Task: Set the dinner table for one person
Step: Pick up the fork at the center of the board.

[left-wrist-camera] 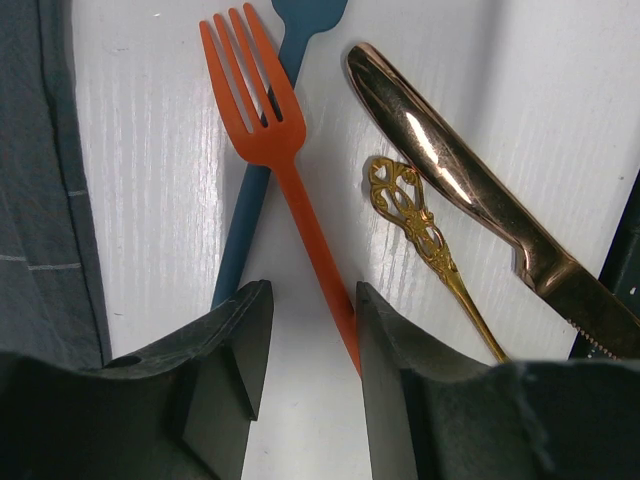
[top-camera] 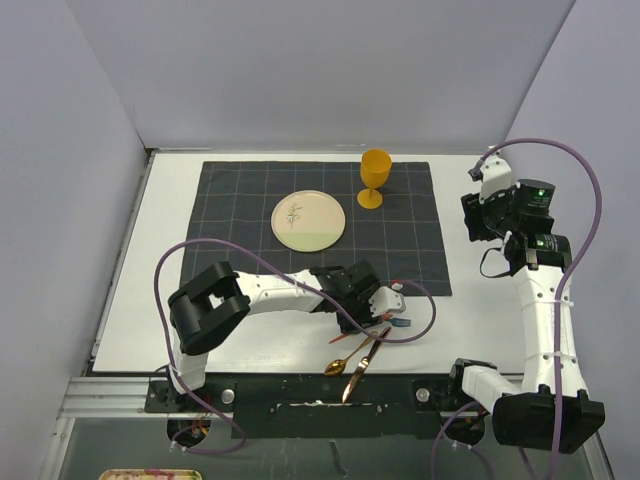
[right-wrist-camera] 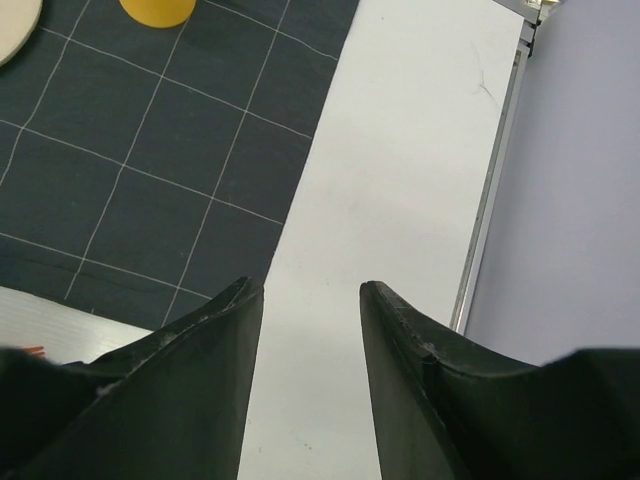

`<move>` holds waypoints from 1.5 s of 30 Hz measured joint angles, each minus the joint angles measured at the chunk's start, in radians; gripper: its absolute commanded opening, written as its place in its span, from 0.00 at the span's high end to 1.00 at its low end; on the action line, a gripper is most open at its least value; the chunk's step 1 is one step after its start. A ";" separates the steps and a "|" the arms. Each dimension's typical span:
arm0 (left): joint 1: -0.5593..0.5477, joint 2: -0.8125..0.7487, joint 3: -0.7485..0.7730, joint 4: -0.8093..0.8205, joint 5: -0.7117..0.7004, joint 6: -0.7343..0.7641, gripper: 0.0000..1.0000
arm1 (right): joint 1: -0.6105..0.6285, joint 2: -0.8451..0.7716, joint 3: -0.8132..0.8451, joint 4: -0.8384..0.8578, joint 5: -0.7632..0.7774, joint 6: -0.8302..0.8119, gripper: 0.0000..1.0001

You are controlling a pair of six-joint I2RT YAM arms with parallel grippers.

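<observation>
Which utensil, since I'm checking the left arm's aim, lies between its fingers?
The orange fork: its handle enters the gap; blue utensil, spoon and knife lie outside.

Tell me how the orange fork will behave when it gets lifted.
The orange fork looks like matte plastic, so it is probably light, fairly stiff and less slippery than the shiny knife. Its handle is thin and lies flat on the table, so pinching it may be fiddly. It crosses the blue utensil, which might shift when it lifts.
</observation>
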 measured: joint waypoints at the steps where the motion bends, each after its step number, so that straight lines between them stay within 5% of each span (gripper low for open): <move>1: -0.001 0.001 0.000 0.000 -0.003 0.000 0.63 | 0.000 0.000 0.000 0.000 -0.002 0.000 0.56; 28: -0.032 0.051 0.060 0.012 -0.029 0.002 0.81 | -0.001 -0.008 -0.022 -0.001 -0.069 0.026 0.59; 41: -0.034 0.068 0.079 0.019 -0.021 0.005 0.75 | -0.001 -0.008 -0.022 -0.003 -0.092 0.039 0.60; 45: -0.034 0.072 0.082 0.018 -0.018 0.005 0.86 | -0.001 -0.008 -0.022 -0.003 -0.099 0.040 0.60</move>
